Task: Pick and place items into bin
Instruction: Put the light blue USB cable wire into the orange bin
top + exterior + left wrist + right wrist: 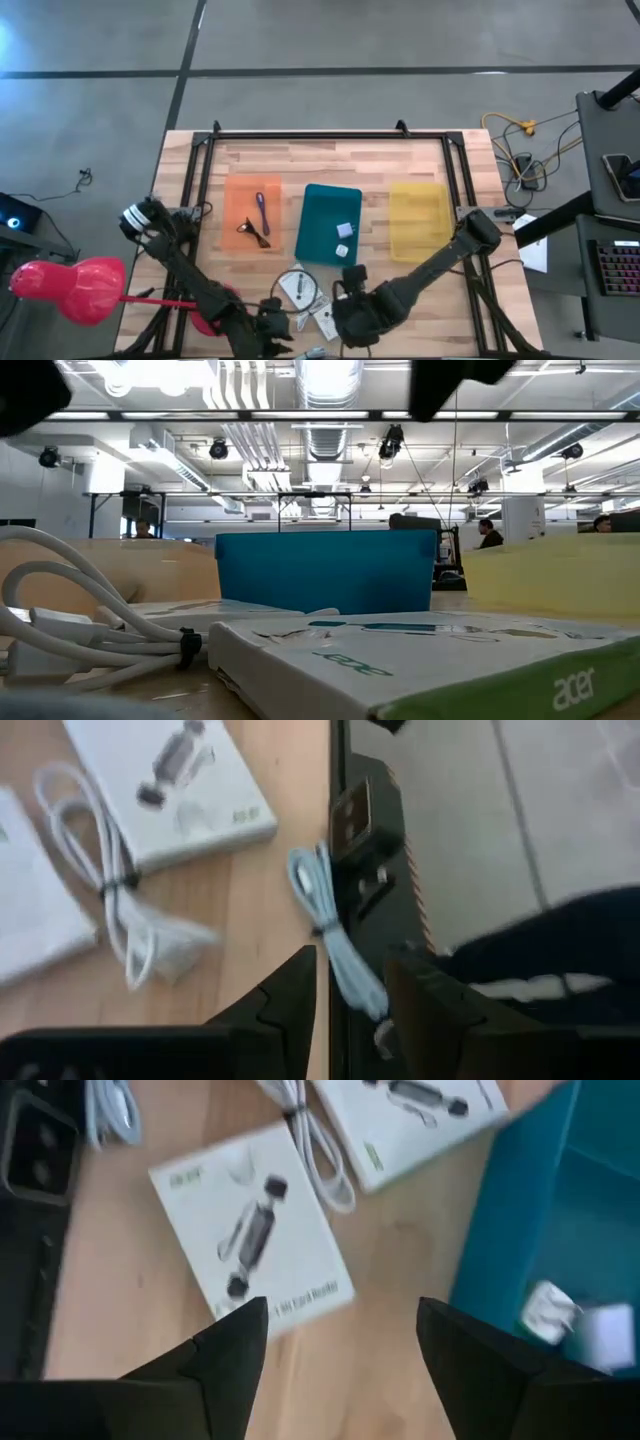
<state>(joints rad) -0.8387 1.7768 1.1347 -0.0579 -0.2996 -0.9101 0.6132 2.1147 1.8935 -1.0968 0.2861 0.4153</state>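
Two white packets with dark prints lie flat near the table's near edge: one (250,1245) just ahead of my right gripper (343,1308), another (420,1110) beyond it. Both grippers are open and hover low there (272,322) (345,312). A bundled pale cable (330,940) lies over the table's edge, its end between my left fingers. The purple stick (262,210) and a black wiry piece (255,235) lie in the orange bin (235,205). White cubes (550,1310) sit in the teal bin (520,1200).
A yellow bin (418,220) stands right of the teal one. A tied white cable (120,900) lies among the packets. The black table frame (365,830) runs along the near edge. A pink-red stand (70,285) sits on the table's left side.
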